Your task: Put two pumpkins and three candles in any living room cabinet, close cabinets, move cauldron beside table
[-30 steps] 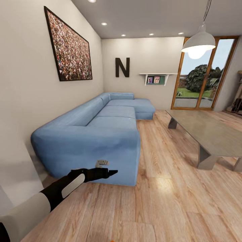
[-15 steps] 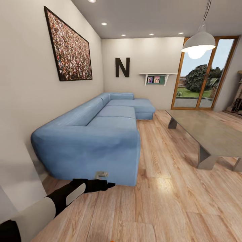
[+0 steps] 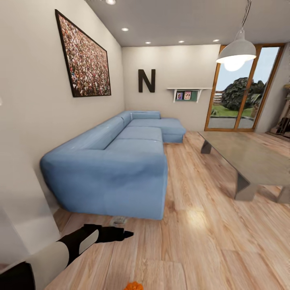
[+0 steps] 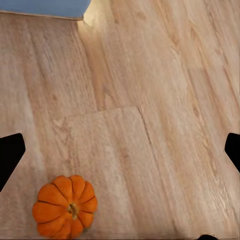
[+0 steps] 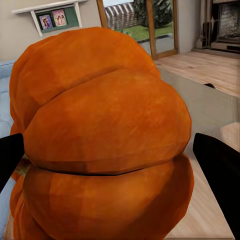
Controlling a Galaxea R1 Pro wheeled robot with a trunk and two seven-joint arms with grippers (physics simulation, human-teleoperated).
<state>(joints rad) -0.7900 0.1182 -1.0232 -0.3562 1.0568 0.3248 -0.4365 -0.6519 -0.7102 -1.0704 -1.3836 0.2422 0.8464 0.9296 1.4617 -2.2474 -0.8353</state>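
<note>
Right wrist view: the right gripper (image 5: 120, 155) clamps 1 pumpkin (image 5: 100, 135) for carrying. The left gripper (image 4: 120, 150), jaws spread, hovers over the second pumpkin (image 4: 65, 206) on the near floor (image 4: 150, 100), ready to grab.

Pumpkin (image 3: 133, 286) cut by frame edge; table (image 3: 257, 161) partly cropped

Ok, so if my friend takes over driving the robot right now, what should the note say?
Right claw: shut on held pumpkin.
Left claw: open, low over the wooden floor, near floor pumpkin, not touching it.
Done: nothing stowed yet, as far as shown.
Left: both pumpkins and three candles into a cabinet, close cabinets, cauldron beside the table.
</note>
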